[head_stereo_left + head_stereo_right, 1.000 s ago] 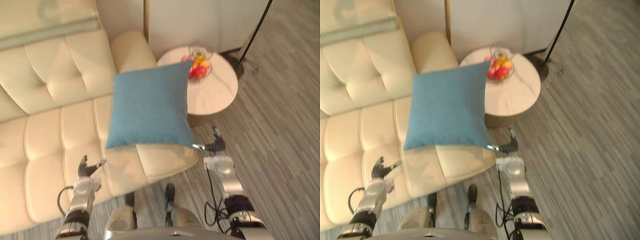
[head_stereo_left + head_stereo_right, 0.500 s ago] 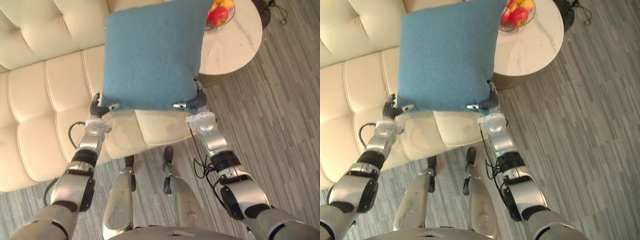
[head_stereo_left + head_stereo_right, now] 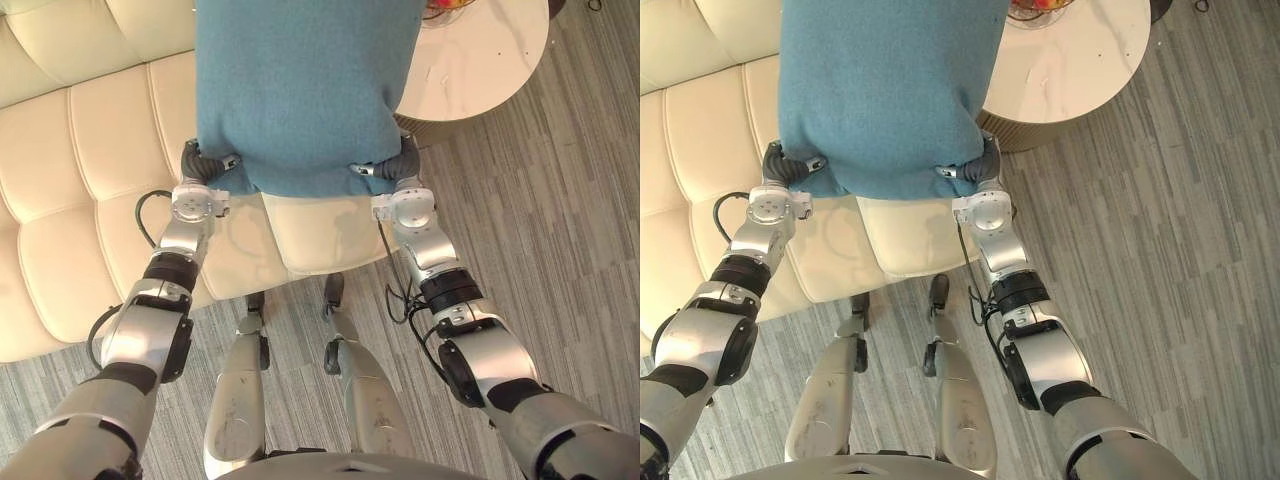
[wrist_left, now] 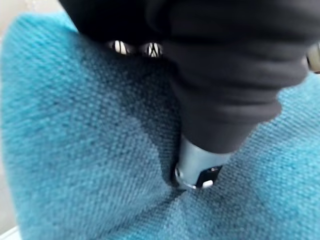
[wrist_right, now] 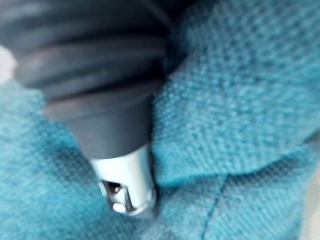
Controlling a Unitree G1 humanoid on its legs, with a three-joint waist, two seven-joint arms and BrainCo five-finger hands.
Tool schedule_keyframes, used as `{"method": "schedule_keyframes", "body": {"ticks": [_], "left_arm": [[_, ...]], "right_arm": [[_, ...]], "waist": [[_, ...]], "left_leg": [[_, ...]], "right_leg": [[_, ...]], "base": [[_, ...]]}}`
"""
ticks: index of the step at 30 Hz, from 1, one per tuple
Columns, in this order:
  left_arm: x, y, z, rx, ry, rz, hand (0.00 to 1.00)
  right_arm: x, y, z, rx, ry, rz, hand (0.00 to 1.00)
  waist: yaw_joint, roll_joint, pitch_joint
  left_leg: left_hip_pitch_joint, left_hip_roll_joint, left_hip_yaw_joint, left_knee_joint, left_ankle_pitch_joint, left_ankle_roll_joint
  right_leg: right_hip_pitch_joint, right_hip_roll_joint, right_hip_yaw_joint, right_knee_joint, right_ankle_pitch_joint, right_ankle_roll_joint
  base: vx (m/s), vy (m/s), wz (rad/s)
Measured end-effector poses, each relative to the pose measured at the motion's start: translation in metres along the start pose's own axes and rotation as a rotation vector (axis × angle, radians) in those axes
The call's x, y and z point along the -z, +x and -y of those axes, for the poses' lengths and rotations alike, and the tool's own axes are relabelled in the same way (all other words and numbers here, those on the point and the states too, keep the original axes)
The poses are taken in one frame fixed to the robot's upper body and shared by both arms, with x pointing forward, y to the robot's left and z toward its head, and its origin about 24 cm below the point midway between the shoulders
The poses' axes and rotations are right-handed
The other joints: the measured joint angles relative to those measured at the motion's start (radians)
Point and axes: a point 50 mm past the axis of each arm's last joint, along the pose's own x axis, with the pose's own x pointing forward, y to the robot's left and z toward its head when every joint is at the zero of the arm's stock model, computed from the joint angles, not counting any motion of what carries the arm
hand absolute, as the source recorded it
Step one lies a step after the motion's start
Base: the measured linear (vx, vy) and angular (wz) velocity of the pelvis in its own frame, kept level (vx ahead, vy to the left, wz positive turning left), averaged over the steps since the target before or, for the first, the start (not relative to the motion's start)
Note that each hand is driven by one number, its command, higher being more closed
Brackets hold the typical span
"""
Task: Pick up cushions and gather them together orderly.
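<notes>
A blue cushion (image 3: 300, 90) is held up above the cream sofa (image 3: 80, 150), its near edge over the seat's front. My left hand (image 3: 197, 165) grips the cushion's near left corner and my right hand (image 3: 402, 160) grips its near right corner. In the left wrist view the thumb (image 4: 200, 165) presses a crease into the blue cloth (image 4: 75, 150). The right wrist view shows that hand's thumb (image 5: 127, 185) dug into a fold of the same cloth (image 5: 240, 100). The fingers of both hands are hidden under the cushion.
A round white marble side table (image 3: 480, 60) stands right of the sofa, with a wire fruit bowl (image 3: 1040, 8) at its far edge. Grey plank floor (image 3: 560, 220) lies in front and to the right. The sofa's cream seat (image 3: 310, 230) juts out under the cushion.
The camera has tipped down and nearer. Both hands, open and apart from the cushion a second ago, have come in to its near corners and closed on them.
</notes>
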Motion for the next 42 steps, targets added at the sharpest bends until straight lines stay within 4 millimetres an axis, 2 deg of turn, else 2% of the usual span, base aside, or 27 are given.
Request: {"method": "schedule_keyframes", "body": {"ticks": [2, 4, 6, 9, 13, 15, 19, 21, 22, 24, 26, 31, 33, 34, 37, 38, 39, 40, 41, 42], "left_arm": [[-0.005, -0.004, 0.003, 0.011, -0.017, 0.04, 1.0], [-0.002, -0.01, 0.004, 0.013, -0.027, 0.055, 1.0], [0.011, -0.025, 0.007, 0.029, -0.051, 0.057, 1.0], [0.025, -0.04, 0.011, 0.042, -0.076, 0.043, 1.0], [0.06, -0.083, 0.016, 0.048, -0.148, -0.026, 1.0], [0.081, -0.109, 0.017, 0.034, -0.185, -0.086, 1.0], [0.101, -0.144, 0.016, 0.031, -0.197, -0.148, 1.0], [0.105, -0.159, 0.015, 0.035, -0.213, -0.166, 1.0], [0.105, -0.17, 0.015, 0.034, -0.223, -0.167, 1.0], [0.107, -0.179, 0.013, 0.026, -0.225, -0.175, 1.0], [0.109, -0.193, 0.009, 0.008, -0.235, -0.191, 1.0], [0.102, -0.209, 0.001, -0.026, -0.262, -0.175, 1.0], [0.097, -0.215, -0.003, -0.03, -0.266, -0.159, 1.0], [0.094, -0.217, -0.004, -0.029, -0.27, -0.151, 1.0], [0.092, -0.216, -0.002, -0.022, -0.279, -0.141, 1.0], [0.09, -0.215, 0.0, -0.02, -0.285, -0.133, 1.0], [0.089, -0.214, 0.001, -0.019, -0.29, -0.13, 1.0], [0.089, -0.214, 0.005, -0.002, -0.302, -0.13, 1.0], [0.089, -0.214, 0.007, 0.006, -0.303, -0.132, 1.0], [0.092, -0.216, 0.015, 0.034, -0.316, -0.151, 1.0]], "right_arm": [[0.002, -0.012, 0.006, 0.027, 0.059, 0.021, 1.0], [0.011, -0.026, 0.005, 0.039, 0.088, 0.009, 1.0], [0.03, -0.05, 0.005, 0.061, 0.13, -0.043, 1.0], [0.043, -0.071, 0.007, 0.071, 0.147, -0.079, 1.0], [0.063, -0.109, 0.01, 0.062, 0.163, -0.152, 1.0], [0.074, -0.126, 0.012, 0.041, 0.15, -0.195, 1.0], [0.086, -0.149, 0.014, -0.005, 0.1, -0.246, 1.0], [0.088, -0.159, 0.016, -0.019, 0.079, -0.263, 1.0], [0.086, -0.167, 0.018, -0.028, 0.079, -0.262, 1.0], [0.087, -0.172, 0.018, -0.035, 0.081, -0.27, 1.0], [0.088, -0.184, 0.014, -0.067, 0.088, -0.291, 1.0], [0.08, -0.199, 0.01, -0.11, 0.081, -0.283, 1.0], [0.072, -0.202, 0.011, -0.109, 0.091, -0.258, 1.0], [0.068, -0.202, 0.013, -0.104, 0.095, -0.24, 1.0], [0.066, -0.2, 0.015, -0.096, 0.088, -0.228, 1.0], [0.064, -0.195, 0.016, -0.086, 0.083, -0.213, 1.0], [0.064, -0.193, 0.016, -0.081, 0.082, -0.208, 1.0], [0.066, -0.19, 0.019, -0.066, 0.074, -0.211, 1.0], [0.068, -0.19, 0.021, -0.057, 0.069, -0.215, 1.0], [0.075, -0.19, 0.028, -0.039, 0.044, -0.241, 1.0]], "waist": [[0.004, 0.0, 0.0], [0.003, 0.0, 0.0], [0.006, 0.001, -0.001], [0.009, 0.001, -0.001], [0.004, 0.003, -0.003], [-0.005, 0.005, -0.023], [-0.01, 0.013, -0.078], [-0.01, 0.027, -0.115], [-0.009, 0.045, -0.135], [-0.009, 0.054, -0.16], [-0.006, 0.074, -0.207], [-0.002, 0.091, -0.236], [0.003, 0.092, -0.238], [0.002, 0.095, -0.242], [-0.01, 0.103, -0.278], [-0.007, 0.108, -0.29], [-0.007, 0.11, -0.291], [-0.012, 0.11, -0.292], [-0.013, 0.111, -0.293], [-0.027, 0.134, -0.32]], "left_leg": [[0.021, -0.001, 0.0, -0.022, 0.008, -0.002], [0.046, -0.002, 0.0, -0.031, 0.01, -0.002], [0.096, -0.004, 0.001, -0.059, 0.009, -0.002], [0.126, -0.007, 0.001, -0.077, 0.009, -0.003], [0.211, -0.015, 0.0, -0.112, 0.004, -0.003], [0.256, -0.018, -0.002, -0.129, -0.002, -0.001], [0.312, -0.02, -0.005, -0.144, -0.012, 0.001], [0.34, -0.021, -0.011, -0.166, -0.012, 0.002], [0.365, -0.022, -0.018, -0.176, -0.012, 0.002], [0.375, -0.023, -0.021, -0.184, -0.012, 0.002], [0.402, -0.021, -0.033, -0.194, -0.012, 0.002], [0.434, -0.017, -0.063, -0.185, -0.021, 0.001], [0.425, -0.018, -0.092, -0.14, -0.041, 0.002], [0.406, -0.017, -0.1, -0.102, -0.075, 0.008], [0.348, 0.048, 0.099, -0.017, -0.123, 0.028], [0.323, 0.09, 0.236, 0.052, -0.141, 0.058], [0.315, 0.103, 0.283, 0.084, -0.15, 0.075], [0.303, 0.128, 0.342, 0.161, -0.172, 0.109], [0.307, 0.139, 0.36, 0.184, -0.177, 0.116], [0.31, 0.184, 0.404, 0.187, -0.179, 0.11]], "right_leg": [[0.011, 0.0, 0.0, -0.004, 0.0, 0.0], [0.04, 0.0, 0.0, -0.018, -0.001, 0.0], [0.081, 0.0, 0.0, -0.027, -0.01, 0.001], [0.104, -0.001, 0.0, -0.027, -0.022, 0.006], [0.173, 0.0, 0.0, -0.028, -0.048, 0.01], [0.211, 0.006, 0.001, -0.03, -0.064, 0.012], [0.272, 0.006, 0.001, -0.049, -0.073, 0.016], [0.295, 0.007, -0.005, -0.055, -0.081, 0.02], [0.32, 0.005, -0.011, -0.056, -0.09, 0.024], [0.328, 0.005, -0.014, -0.056, -0.094, 0.024], [0.357, 0.005, -0.031, -0.056, -0.106, 0.024], [0.419, -0.006, -0.081, -0.037, -0.137, 0.024], [0.421, -0.018, -0.116, 0.026, -0.176, 0.025], [0.421, -0.033, -0.153, 0.069, -0.201, 0.026], [0.405, -0.076, -0.236, 0.123, -0.223, 0.026], [0.384, -0.11, -0.256, 0.151, -0.23, 0.032], [0.379, -0.126, -0.261, 0.161, -0.231, 0.033], [0.376, -0.171, -0.281, 0.184, -0.232, 0.045], [0.376, -0.189, -0.286, 0.195, -0.234, 0.056], [0.377, -0.223, -0.312, 0.221, -0.238, 0.094]], "base": [[0.04, -0.033, 0.0], [0.07, -0.014, 0.01], [0.09, 0.001, 0.02], [0.07, 0.005, 0.02], [0.1, 0.014, 0.0], [0.1, 0.011, 0.0], [0.08, 0.006, 0.02], [0.06, 0.007, 0.1], [0.06, 0.014, 0.13], [0.04, 0.012, 0.12], [0.05, 0.009, 0.17], [0.0, 0.018, 0.3], [-0.02, 0.011, 0.58], [-0.05, 0.02, 0.82], [-0.05, 0.067, 0.83], [-0.06, 0.177, 0.64], [-0.07, 0.266, 0.64], [-0.06, 0.227, 0.46], [-0.07, 0.333, 0.73], [-0.06, 0.356, 0.83]]}}
